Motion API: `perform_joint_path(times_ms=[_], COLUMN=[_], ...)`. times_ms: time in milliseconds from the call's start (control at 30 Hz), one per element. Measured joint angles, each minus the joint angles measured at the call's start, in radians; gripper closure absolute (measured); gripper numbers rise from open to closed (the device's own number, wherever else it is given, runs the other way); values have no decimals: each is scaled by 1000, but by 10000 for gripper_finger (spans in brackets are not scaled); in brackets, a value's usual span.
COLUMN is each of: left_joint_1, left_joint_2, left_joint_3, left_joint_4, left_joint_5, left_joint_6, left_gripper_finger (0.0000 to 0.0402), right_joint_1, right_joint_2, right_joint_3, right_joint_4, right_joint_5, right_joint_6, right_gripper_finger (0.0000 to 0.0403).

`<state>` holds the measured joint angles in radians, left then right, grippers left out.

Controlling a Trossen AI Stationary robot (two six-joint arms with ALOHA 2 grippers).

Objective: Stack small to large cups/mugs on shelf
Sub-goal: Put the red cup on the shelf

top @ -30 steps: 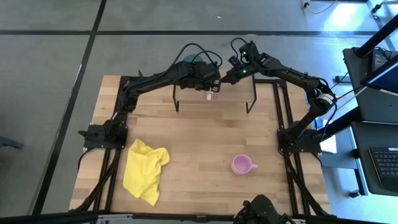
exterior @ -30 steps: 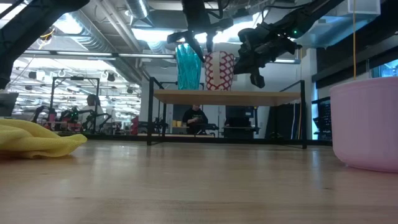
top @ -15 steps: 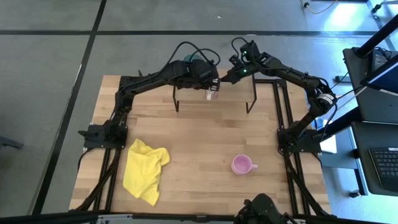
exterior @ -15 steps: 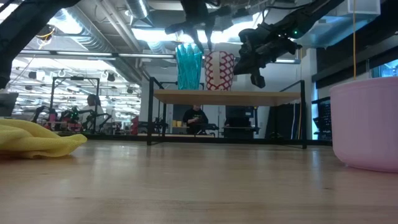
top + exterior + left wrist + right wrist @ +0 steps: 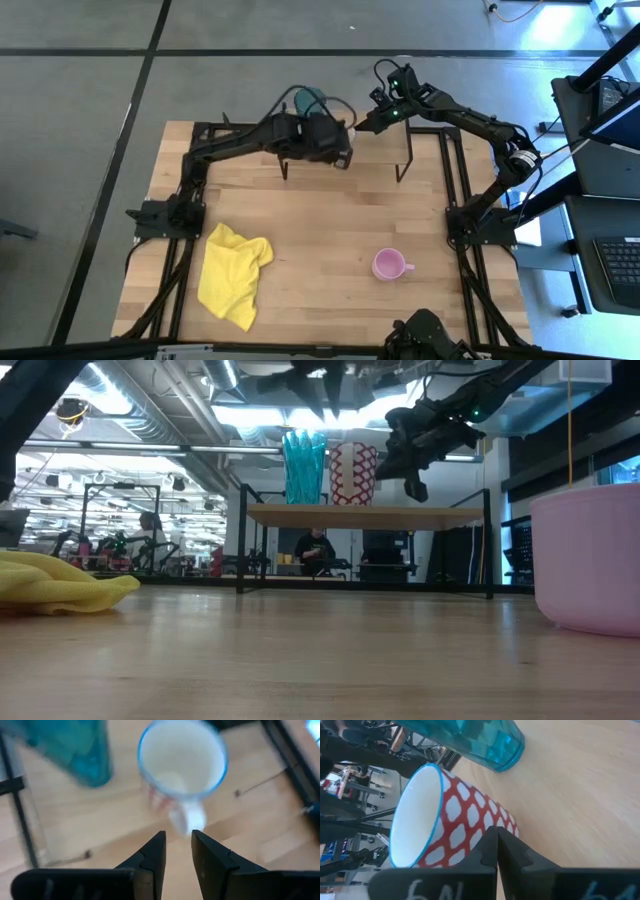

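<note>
Left gripper (image 5: 176,842) is now lifting clear of the patterned mug (image 5: 353,474), fingers parted and empty – right gripper (image 5: 412,487) (pinched closed) is hovering beside two vessels on the shelf (image 5: 365,514), one pink mug (image 5: 389,265) on the table.

**Two cups on the shelf, seen from table height**

I see the shelf (image 5: 365,515) across the table, with a teal tumbler (image 5: 303,466) and a red-and-white patterned mug (image 5: 353,473) upright, just beside each other. The right gripper (image 5: 413,488) hangs beside them. Yellow cloth (image 5: 60,582) lies left; a pink mug (image 5: 588,555) looms right.
</note>
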<state>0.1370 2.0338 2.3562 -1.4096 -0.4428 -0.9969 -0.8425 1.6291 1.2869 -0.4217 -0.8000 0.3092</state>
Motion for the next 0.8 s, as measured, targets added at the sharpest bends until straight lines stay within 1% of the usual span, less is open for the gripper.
perform_joint_path(times_ms=[167, 367, 467, 600, 633, 800], left_joint_1=[-53, -62, -53, -49, -51, -66], left_joint_2=[1, 7, 10, 11, 11, 10], left_joint_3=[-12, -12, -20, -54, -59, -116], left_joint_4=[-118, -103, -90, -83, -82, -53], left_joint_5=[-54, -62, -63, -70, -70, -77], left_joint_6=[-62, -14, 14, 41, 47, 74], left_gripper_finger=[315, 321, 340, 388, 394, 400], right_joint_1=[0, 1, 1, 1, 1, 1], right_joint_2=[0, 0, 0, 0, 0, 0], right_joint_3=[0, 0, 0, 0, 0, 0], right_joint_4=[0, 0, 0, -8, -9, -10], right_joint_5=[-6, -6, -8, -33, -34, -41], right_joint_6=[0, 1, 4, 5, 5, 6], right_gripper_finger=[398, 398, 398, 398, 398, 398])
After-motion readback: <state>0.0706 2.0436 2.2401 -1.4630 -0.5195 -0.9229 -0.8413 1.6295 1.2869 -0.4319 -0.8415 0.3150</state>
